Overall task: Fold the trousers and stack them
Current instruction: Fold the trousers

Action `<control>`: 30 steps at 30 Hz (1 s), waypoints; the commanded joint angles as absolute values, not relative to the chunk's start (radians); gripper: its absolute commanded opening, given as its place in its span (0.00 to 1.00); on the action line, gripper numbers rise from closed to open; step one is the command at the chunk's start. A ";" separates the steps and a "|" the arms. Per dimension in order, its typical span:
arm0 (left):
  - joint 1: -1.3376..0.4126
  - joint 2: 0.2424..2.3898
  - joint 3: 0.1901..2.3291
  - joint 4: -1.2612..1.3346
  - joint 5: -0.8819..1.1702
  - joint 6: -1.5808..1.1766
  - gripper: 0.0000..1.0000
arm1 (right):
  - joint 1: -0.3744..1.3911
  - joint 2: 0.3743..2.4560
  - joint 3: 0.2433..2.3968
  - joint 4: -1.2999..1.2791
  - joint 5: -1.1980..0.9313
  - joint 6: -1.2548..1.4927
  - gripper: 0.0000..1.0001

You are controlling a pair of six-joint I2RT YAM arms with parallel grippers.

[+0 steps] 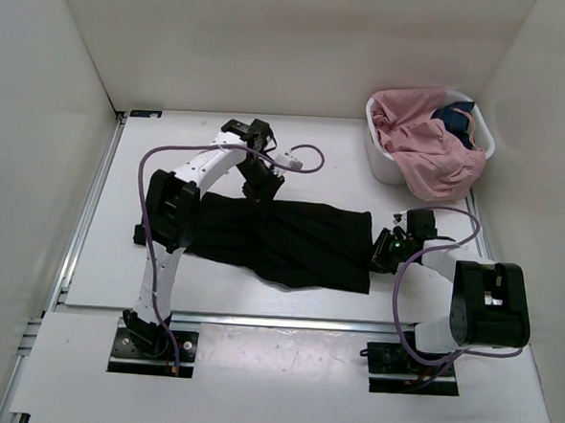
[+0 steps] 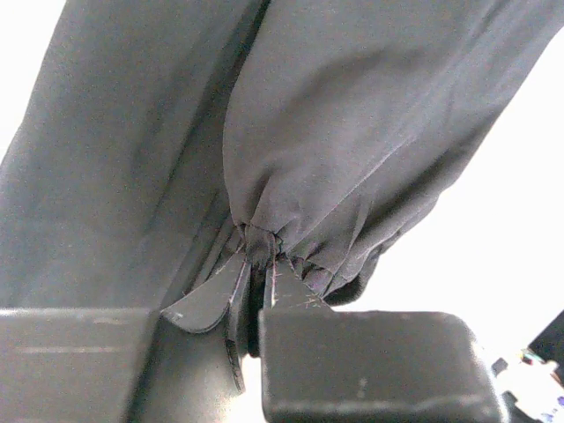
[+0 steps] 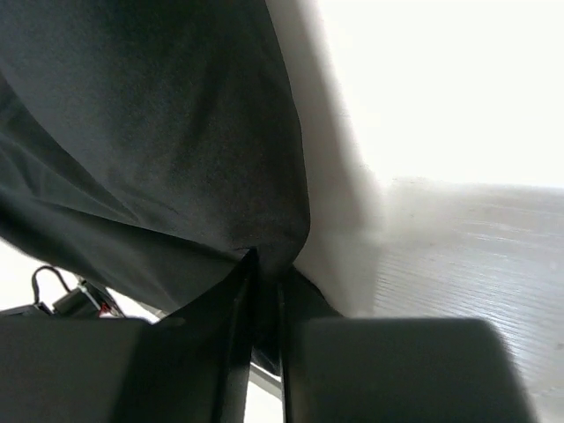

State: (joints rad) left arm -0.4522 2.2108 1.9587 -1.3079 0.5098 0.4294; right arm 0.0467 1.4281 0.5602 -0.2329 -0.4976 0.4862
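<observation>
Black trousers [image 1: 290,239] lie spread across the middle of the table. My left gripper [image 1: 262,193] is shut on a gathered bunch of their cloth at the far edge; the left wrist view shows the fabric [image 2: 335,150] puckered between the jaws of the left gripper [image 2: 263,264]. My right gripper [image 1: 384,251] is shut on the right end of the trousers; the right wrist view shows dark cloth [image 3: 150,150] pinched in the right gripper [image 3: 264,269].
A white basket [image 1: 380,152] at the back right holds pink garments [image 1: 431,144] and something dark blue. White walls enclose the table [image 1: 171,157]. A metal rail runs along the left edge.
</observation>
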 commanded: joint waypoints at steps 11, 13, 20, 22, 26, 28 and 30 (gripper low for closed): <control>-0.453 2.157 2.065 -1.239 0.388 0.442 0.16 | 0.029 1.462 0.587 -0.224 -0.515 0.440 0.67; -0.453 2.173 2.050 -1.227 0.312 0.431 0.23 | 0.029 1.471 0.598 -0.207 -0.515 0.468 0.67; -0.434 2.267 2.011 -1.189 0.184 0.353 0.57 | 0.029 1.580 0.627 -0.123 -0.552 0.517 0.65; -0.422 2.276 2.011 -1.189 0.193 0.344 0.66 | 0.029 1.621 0.627 -0.084 -0.578 0.540 0.61; -0.390 2.253 2.020 -1.189 0.213 0.333 0.75 | 0.029 1.654 0.660 -0.066 -0.588 0.569 0.44; -0.380 2.218 2.020 -1.189 0.213 0.342 0.79 | 0.029 1.664 0.669 -0.078 -0.588 0.569 0.23; -0.351 2.179 2.020 -1.207 0.204 0.353 0.92 | 0.029 1.664 0.696 -0.115 -0.566 0.560 0.07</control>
